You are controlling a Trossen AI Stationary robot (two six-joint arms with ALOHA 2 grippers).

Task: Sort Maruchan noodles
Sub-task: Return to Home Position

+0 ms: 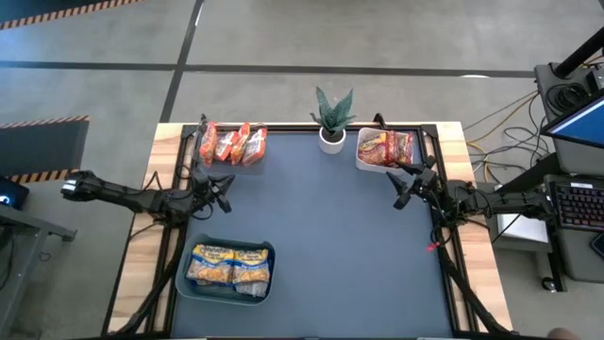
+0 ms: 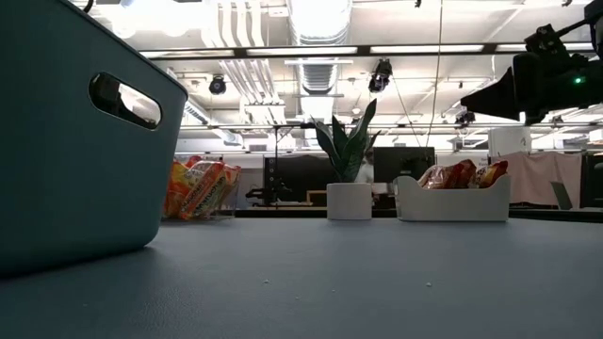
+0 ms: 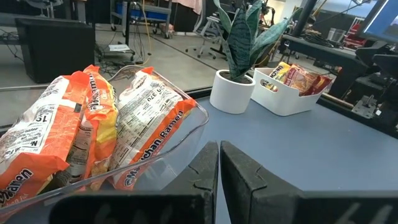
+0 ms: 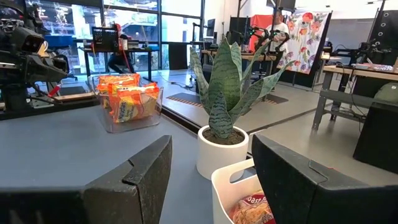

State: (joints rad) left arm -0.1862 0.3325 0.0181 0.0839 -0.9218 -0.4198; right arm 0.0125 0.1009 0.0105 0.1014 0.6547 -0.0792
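Orange Maruchan packets point(image 1: 229, 144) stand on edge in a clear bin point(image 3: 180, 134) at the far left of the mat; the left wrist view shows them close point(image 3: 93, 134). Red packets point(image 1: 385, 146) fill a white bin point(image 2: 452, 201) at the far right. Yellow-and-blue packets point(image 1: 231, 264) lie in a teal bin point(image 1: 226, 288) near the front. My left gripper point(image 1: 225, 187) hovers shut just near of the clear bin, empty. My right gripper point(image 1: 403, 187) hovers open just near of the white bin point(image 4: 231, 180), empty.
A small potted green plant point(image 1: 332, 123) stands at the far edge between the clear and white bins. The teal bin's wall point(image 2: 75, 141) fills the low view's left. Bare dark mat point(image 1: 330, 246) spreads across the middle and near right.
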